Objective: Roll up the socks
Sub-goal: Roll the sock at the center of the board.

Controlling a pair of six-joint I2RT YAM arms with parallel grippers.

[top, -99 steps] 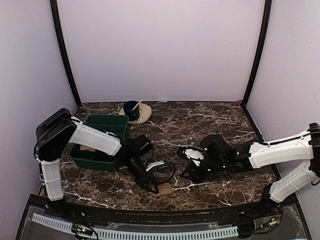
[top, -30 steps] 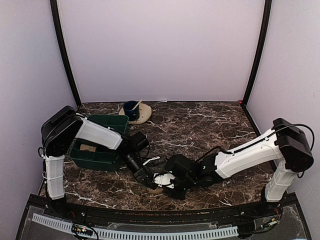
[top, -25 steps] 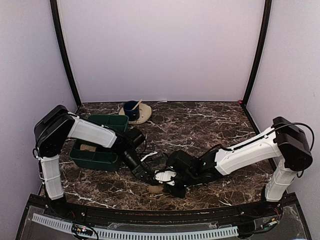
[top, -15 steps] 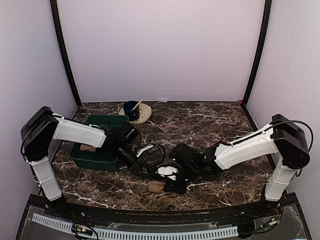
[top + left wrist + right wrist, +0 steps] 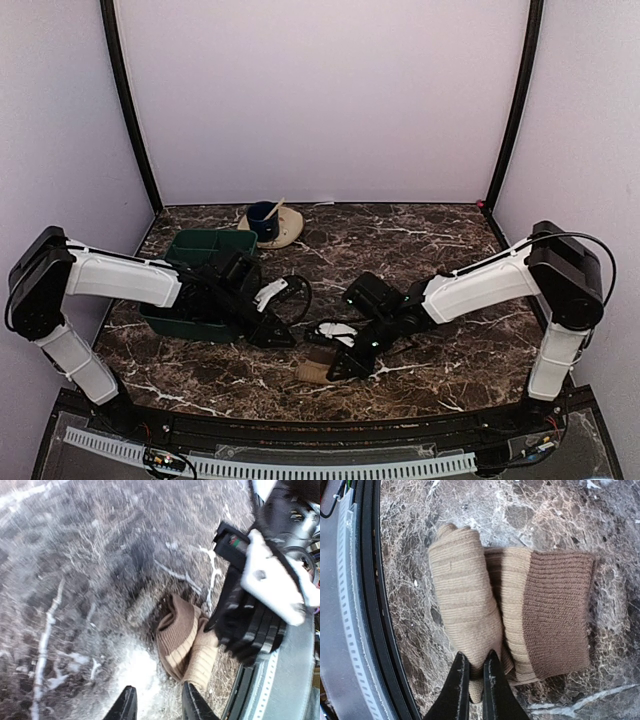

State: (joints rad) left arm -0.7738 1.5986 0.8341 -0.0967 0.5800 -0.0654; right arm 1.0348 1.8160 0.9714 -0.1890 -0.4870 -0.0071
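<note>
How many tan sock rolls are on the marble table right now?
1: the tan ribbed sock roll by the near edge, pinched by the right gripper. Another may hide behind the left arm.

- Top: high and rearward, looking forward and down, far.
- Left wrist: low, slanted, near.
- Right wrist: straight down, close.
- All share the tan ribbed cloth socks (image 5: 465,600).

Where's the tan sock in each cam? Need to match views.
Top external: sock sits lower centre, just left of the right gripper.
Left wrist: sock sits lower centre-right, partly rolled, with the right gripper at its right.
Right wrist: sock fills the centre, with the roll on its left side.
Shared landmark: the right gripper, pinching the end of the roll.
</note>
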